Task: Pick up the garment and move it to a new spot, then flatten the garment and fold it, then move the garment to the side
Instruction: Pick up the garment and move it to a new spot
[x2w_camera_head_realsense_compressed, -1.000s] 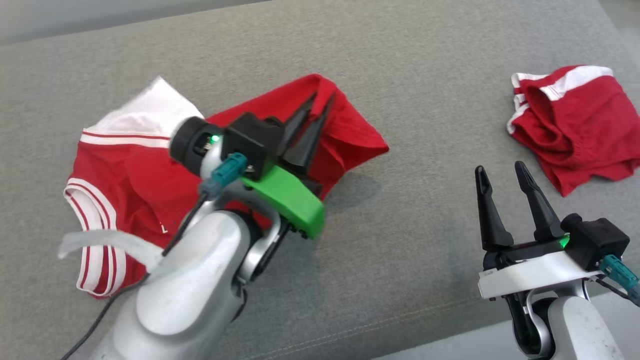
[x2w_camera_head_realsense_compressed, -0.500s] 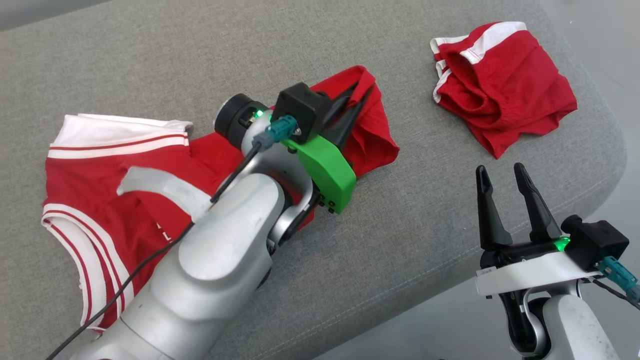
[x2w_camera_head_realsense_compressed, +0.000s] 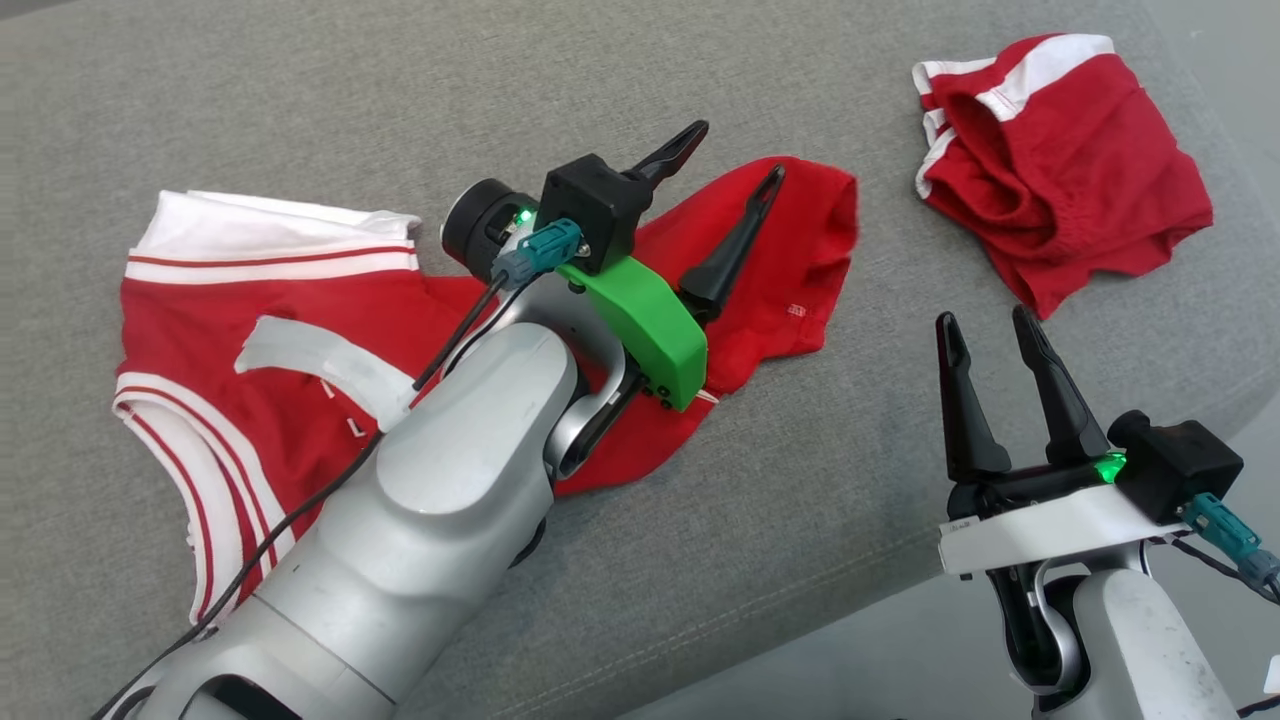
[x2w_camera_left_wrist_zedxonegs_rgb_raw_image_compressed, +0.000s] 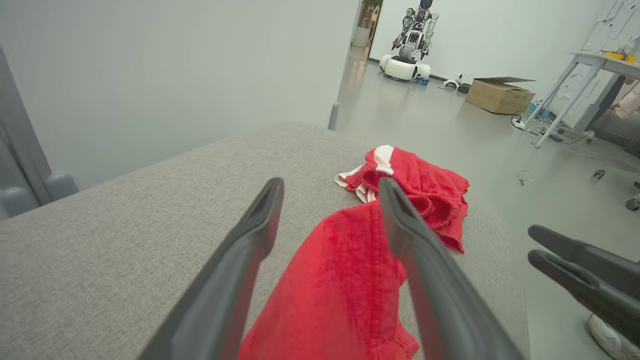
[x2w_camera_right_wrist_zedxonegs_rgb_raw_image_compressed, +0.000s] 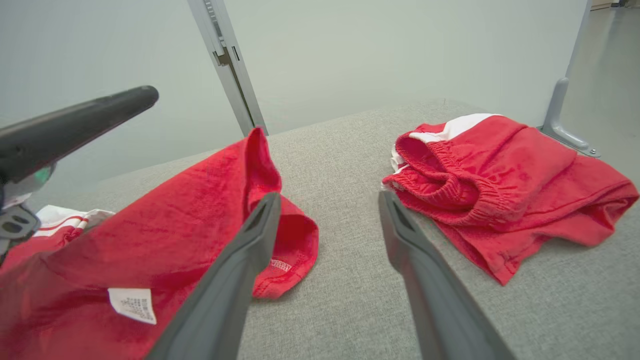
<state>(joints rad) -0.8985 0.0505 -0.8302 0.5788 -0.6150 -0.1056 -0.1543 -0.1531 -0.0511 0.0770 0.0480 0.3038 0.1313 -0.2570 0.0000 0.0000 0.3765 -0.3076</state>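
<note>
Red shirt (x2w_camera_head_realsense_compressed: 190, 330) lies spread across the left of the grey cushion (x2w_camera_head_realsense_compressed: 300, 90), its right end under the left gripper (x2w_camera_head_realsense_compressed: 739, 150), fingers wide apart, gripping nothing. Right gripper (x2w_camera_head_realsense_compressed: 984, 316) hovers near right, fingers spread. Red shorts (x2w_camera_head_realsense_compressed: 1070, 190) sit crumpled far right.

The red shirt (x2w_camera_head_realsense_compressed: 190, 340) with white striped trim is laid out kinda rumpled on the grey cushion (x2w_camera_head_realsense_compressed: 300, 100). The white-banded part is spread flat on the left, the plain red end is stretched off to the right, and one corner there is bunched up a bit.
</note>
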